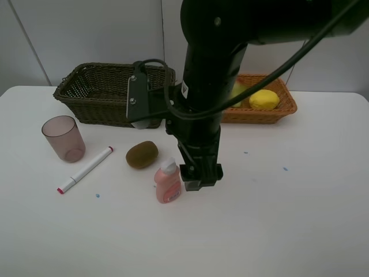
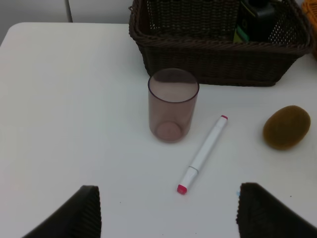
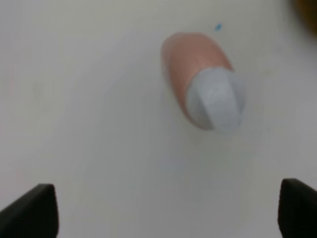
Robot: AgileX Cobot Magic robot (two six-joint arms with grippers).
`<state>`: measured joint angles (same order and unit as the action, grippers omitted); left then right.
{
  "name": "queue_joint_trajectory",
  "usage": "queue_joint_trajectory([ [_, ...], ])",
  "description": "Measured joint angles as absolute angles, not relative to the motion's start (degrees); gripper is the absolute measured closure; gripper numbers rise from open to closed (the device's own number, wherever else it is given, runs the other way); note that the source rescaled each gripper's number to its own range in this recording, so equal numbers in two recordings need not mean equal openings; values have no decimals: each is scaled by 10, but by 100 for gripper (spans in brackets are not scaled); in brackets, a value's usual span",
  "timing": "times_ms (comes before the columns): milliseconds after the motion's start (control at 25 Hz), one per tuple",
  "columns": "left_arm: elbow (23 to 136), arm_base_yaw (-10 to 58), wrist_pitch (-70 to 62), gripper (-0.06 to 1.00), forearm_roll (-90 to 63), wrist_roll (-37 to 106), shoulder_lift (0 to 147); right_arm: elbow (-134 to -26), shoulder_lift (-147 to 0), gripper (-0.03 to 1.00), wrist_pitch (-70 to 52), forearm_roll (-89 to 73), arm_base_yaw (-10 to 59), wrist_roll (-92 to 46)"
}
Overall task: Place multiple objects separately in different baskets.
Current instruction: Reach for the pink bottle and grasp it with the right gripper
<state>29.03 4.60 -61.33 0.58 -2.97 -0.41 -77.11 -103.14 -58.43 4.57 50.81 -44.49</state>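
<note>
Dark basket [image 2: 208,54]: green bottle [image 2: 255,20] inside. Orange basket [image 1: 262,116]: lemon [image 1: 264,99], pear [image 1: 237,90]. Left end effector [image 2: 168,213] wide. Right end effector [image 3: 168,212] wide above pink bottle [image 3: 190,69].

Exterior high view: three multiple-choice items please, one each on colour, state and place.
1. What colour are the tips of the white marker pen?
A. blue
B. pinkish red
C. green

2. How does the mauve translucent plastic cup stand?
A. upright, mouth up
B. on its side
C. upside down

3. Where is the yellow lemon?
A. inside the cup
B. beside the marker
C. in the shallow orange wicker basket

Answers:
1 B: both ends show pinkish red in the left wrist view.
2 A: its open rim faces up and its base is on the surface.
3 C: the orange weave surrounds it at the back right.
</note>
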Motion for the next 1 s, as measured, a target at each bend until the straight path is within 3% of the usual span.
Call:
queue_joint_trajectory([
  [240,290,46,-613,20,6,-30,-4,-771,-1031,4,-538,62,519,-522],
  [520,290,46,-613,20,6,-30,-4,-771,-1053,17,-510,55,522,-564],
  [1000,290,46,-613,20,6,-30,-4,-771,-1110,19,-478,59,525,-568],
])
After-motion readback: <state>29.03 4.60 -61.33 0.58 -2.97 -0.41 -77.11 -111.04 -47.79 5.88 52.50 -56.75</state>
